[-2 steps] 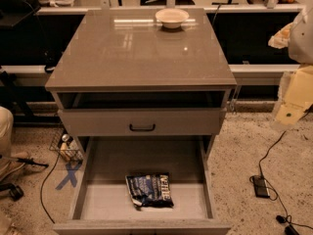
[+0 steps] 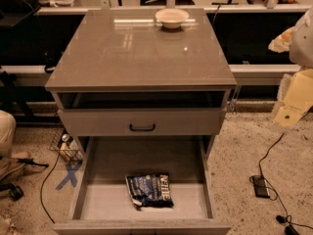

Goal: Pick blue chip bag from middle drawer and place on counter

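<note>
Camera view gives me the middle drawer (image 2: 107, 199) pulled open at the bottom of the cabinet, and I place everything else from it. The blue chip bag (image 2: 149, 190) lies flat on the drawer floor, toward the front edge and a little right of centre, touching neither side wall. Its foil is dark blue with white patches. White lettering runs sideways along its right half, but I cannot read it with any certainty, and I see no other label or writing. Directly above the middle drawer sits a shallower drawer front (image 2: 98, 122) with a black handle (image 2: 142, 128), closed. Above that is an open slot, and then the glossy counter (image 2: 137, 53), which carries a cream bowl (image 2: 172, 17) at its far edge. The gripper (image 2: 292, 104) is off to the right of the middle drawer and higher up, at about the level of the counter's front edge, well apart from the cabinet and the bag. It shows as a cream-coloured block hanging below a pale arm section at the frame's right edge, tilted down and to the left. I cannot tell whether it is spread or closed, and it holds nothing I can see. Left of the middle drawer, on the floor, are a blue X mark (image 2: 68, 174) and a small wire basket (image 2: 68, 146). On the floor to its right is a black box (image 2: 260, 186) on a cable.
</note>
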You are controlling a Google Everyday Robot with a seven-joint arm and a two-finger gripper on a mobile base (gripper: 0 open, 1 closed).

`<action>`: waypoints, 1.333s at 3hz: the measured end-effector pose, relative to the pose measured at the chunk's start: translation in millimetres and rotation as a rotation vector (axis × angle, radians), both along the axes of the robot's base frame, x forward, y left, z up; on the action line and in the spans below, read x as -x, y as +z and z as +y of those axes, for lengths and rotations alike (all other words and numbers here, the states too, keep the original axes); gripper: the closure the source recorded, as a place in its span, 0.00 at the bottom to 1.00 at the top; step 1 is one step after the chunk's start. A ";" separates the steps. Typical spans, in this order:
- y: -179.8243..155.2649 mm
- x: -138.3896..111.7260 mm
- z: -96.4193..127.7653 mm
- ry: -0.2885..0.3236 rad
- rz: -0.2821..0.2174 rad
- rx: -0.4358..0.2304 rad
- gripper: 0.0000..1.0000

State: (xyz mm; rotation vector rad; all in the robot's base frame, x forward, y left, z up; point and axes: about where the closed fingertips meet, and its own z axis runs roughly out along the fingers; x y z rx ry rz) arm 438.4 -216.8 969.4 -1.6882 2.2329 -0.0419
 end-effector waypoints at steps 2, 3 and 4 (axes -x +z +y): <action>-128.0 9.6 28.0 -0.105 0.138 -0.321 0.00; -214.7 14.4 67.4 -0.197 0.176 -0.452 0.00; -214.8 14.4 67.5 -0.197 0.176 -0.452 0.00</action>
